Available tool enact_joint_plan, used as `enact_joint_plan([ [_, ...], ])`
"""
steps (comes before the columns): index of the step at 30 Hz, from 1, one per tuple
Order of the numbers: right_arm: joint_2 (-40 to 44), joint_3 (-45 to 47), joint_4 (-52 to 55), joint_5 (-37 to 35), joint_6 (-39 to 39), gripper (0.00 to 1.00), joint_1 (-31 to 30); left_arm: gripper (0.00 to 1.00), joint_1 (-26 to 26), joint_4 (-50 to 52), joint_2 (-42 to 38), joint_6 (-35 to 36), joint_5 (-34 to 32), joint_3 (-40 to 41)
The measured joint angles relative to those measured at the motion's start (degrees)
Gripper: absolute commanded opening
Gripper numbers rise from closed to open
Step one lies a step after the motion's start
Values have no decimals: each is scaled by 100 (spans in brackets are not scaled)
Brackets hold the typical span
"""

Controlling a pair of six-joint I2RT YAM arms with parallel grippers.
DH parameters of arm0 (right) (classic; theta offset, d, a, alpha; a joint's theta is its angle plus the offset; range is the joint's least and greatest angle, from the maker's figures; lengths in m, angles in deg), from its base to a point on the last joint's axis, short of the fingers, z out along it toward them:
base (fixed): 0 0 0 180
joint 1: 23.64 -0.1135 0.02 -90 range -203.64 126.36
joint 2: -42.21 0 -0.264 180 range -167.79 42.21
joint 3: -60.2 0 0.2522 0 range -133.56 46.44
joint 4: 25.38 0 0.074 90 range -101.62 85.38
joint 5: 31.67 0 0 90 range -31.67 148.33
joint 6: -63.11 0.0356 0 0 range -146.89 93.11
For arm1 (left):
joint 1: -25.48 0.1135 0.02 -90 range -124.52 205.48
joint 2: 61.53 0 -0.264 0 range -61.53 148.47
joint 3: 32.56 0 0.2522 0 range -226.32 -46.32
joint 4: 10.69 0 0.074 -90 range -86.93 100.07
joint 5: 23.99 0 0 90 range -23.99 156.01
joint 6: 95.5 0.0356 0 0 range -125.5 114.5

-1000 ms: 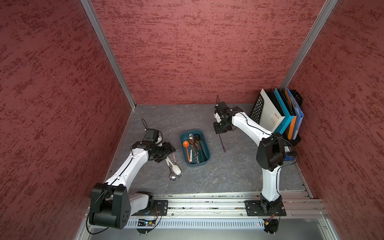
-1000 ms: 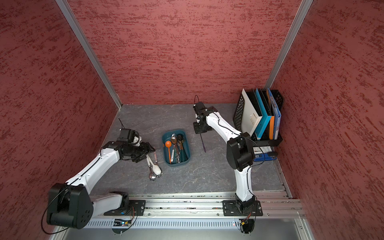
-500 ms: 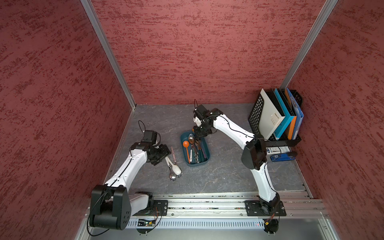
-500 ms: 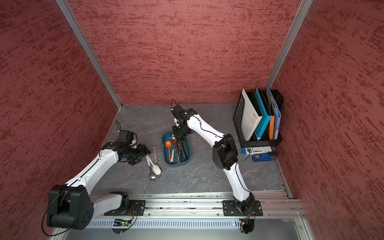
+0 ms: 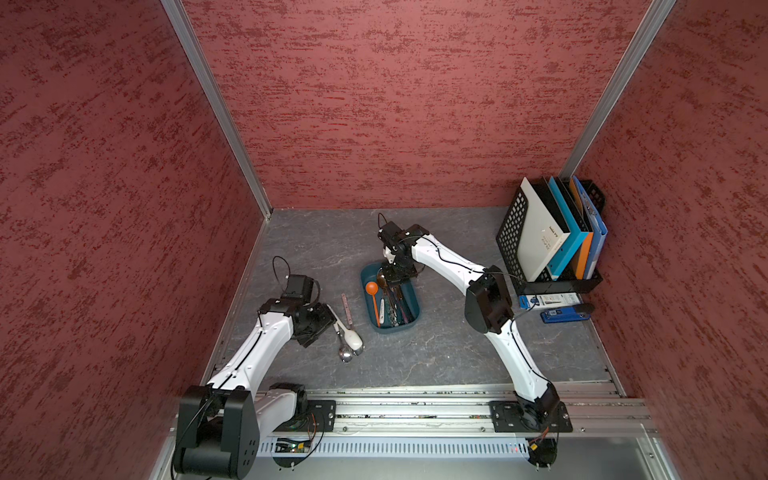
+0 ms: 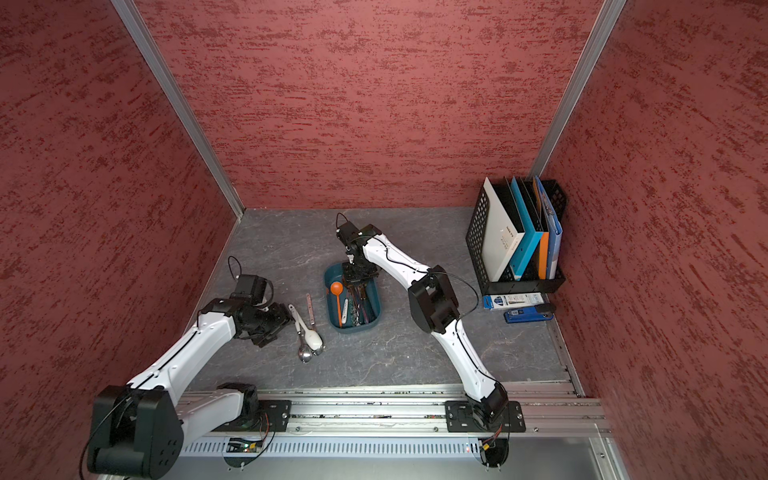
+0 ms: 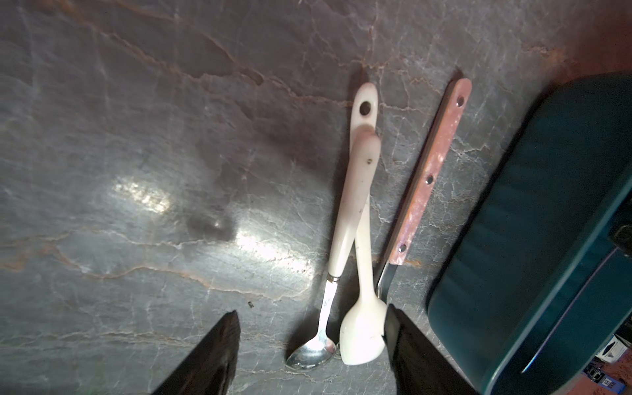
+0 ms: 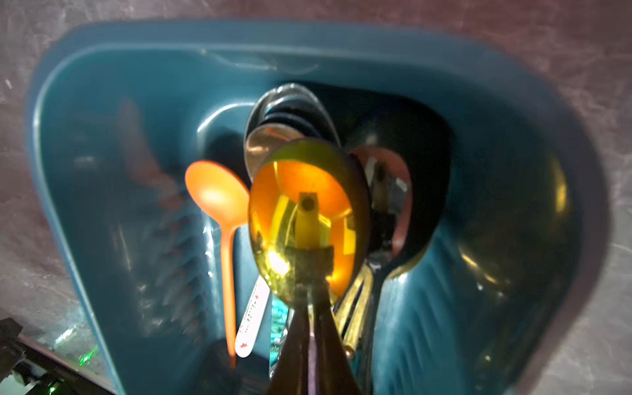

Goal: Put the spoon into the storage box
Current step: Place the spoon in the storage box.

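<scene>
Clamping one gold spoon [image 8: 304,219] over the storage box [image 5: 409,322], right fingers [image 8: 307,342] are shut; left fingers [image 7: 208,359] gape above three utensils [image 7: 355,205] beside it.

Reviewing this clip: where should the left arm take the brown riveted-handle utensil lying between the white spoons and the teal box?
Grip the brown riveted-handle utensil mid-handle, coming from above with the left gripper, fingers closing across its narrow width. The handle lies flat and straight with bare table on both sides there, whereas its metal neck crowds the white spoon at the bowl.
</scene>
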Motion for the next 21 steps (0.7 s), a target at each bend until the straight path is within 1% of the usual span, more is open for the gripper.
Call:
enact_joint_plan([
  [5, -136, -81, -9, -55, 0, 5, 28, 68, -44, -87, 33, -57, -103, 33],
  [9, -140, -81, -22, -76, -2, 7, 57, 68, -105, -199, 229, -61, -177, 33],
  [11, -140, -83, -22, -79, -2, 11, 74, 67, -133, -243, 356, -61, -190, 33],
  [17, -142, -92, 55, -94, -50, 33, 109, 66, -304, -369, 645, -57, -227, 31],
  [21, -94, -90, 173, -146, -138, 35, 109, 64, -378, -439, 857, -44, -278, 28],
])
